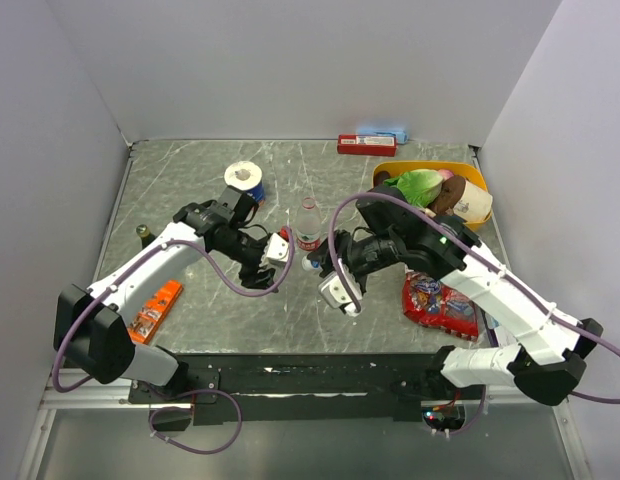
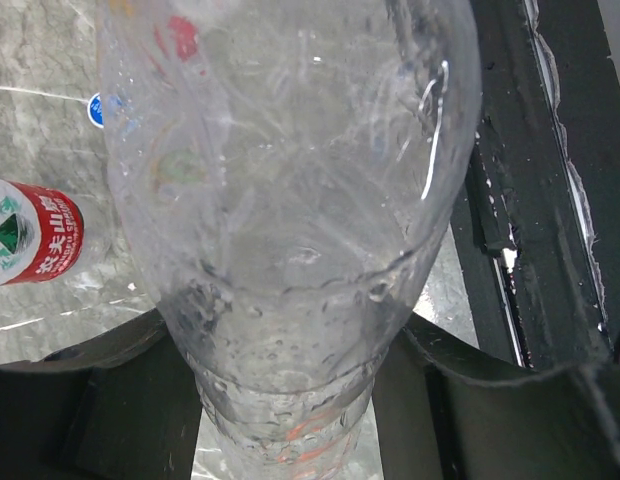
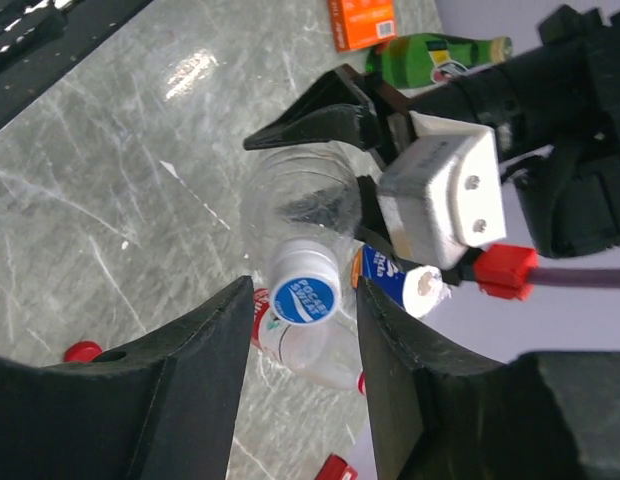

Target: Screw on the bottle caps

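My left gripper (image 1: 270, 256) is shut on a clear bottle (image 2: 290, 200), gripping its lower body and holding it tilted towards the right arm. In the right wrist view a blue cap (image 3: 303, 290) with a pale rim sits on that bottle's neck. My right gripper (image 3: 305, 300) is open, one finger on each side of the cap with a small gap to each. The taller bottle with the red label band (image 1: 308, 225) stands just behind. A red cap (image 3: 82, 351) lies on the table, and another blue cap (image 2: 95, 110) lies beyond the held bottle.
A yellow bowl (image 1: 477, 178) with plush toys stands at the back right, a snack bag (image 1: 440, 300) beside the right arm. A tape roll (image 1: 247, 180), a red box (image 1: 367, 144) at the back wall and an orange object (image 1: 155, 308) at the left lie around.
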`<action>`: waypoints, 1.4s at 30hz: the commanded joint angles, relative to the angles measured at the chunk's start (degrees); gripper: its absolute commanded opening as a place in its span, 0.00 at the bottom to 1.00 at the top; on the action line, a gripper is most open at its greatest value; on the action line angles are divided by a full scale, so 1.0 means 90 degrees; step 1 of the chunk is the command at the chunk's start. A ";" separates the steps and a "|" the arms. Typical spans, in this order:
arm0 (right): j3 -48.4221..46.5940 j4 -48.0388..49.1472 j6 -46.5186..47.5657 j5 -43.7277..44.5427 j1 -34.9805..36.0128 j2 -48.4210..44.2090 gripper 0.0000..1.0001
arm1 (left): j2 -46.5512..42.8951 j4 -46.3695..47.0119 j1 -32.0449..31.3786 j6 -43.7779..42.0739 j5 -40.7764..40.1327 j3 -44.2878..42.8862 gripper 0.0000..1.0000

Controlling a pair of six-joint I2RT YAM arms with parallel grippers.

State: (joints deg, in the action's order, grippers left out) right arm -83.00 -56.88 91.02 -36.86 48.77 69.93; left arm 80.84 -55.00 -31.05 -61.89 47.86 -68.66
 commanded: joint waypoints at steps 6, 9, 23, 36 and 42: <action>-0.0582 -0.0731 0.0482 -0.0094 0.0030 0.0423 0.49 | -0.0105 -0.0070 -0.0007 -0.0438 0.0054 -0.0262 0.01; -0.0495 -0.0594 0.0570 0.0004 0.0030 0.0433 0.48 | -0.0095 -0.0129 -0.0007 -0.0526 0.0025 -0.0252 0.01; -0.0046 -0.0126 0.1263 0.0433 0.0049 0.0472 0.17 | -0.0144 -0.0305 -0.0007 -0.0848 0.0073 -0.0252 0.01; -0.1870 -0.0310 -0.3760 0.0961 0.0010 0.1838 0.00 | -0.1910 0.4408 -0.0027 0.3006 -0.0980 0.1739 0.01; -0.2700 -0.0456 -0.6835 0.0991 -0.0194 0.2600 0.00 | -0.2819 0.7103 -0.0464 0.4766 -0.3006 0.2882 0.01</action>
State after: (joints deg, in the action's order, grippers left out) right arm -102.76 -60.20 54.89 -28.97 48.58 88.47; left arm 60.49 -18.92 -31.53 -32.53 30.87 -44.71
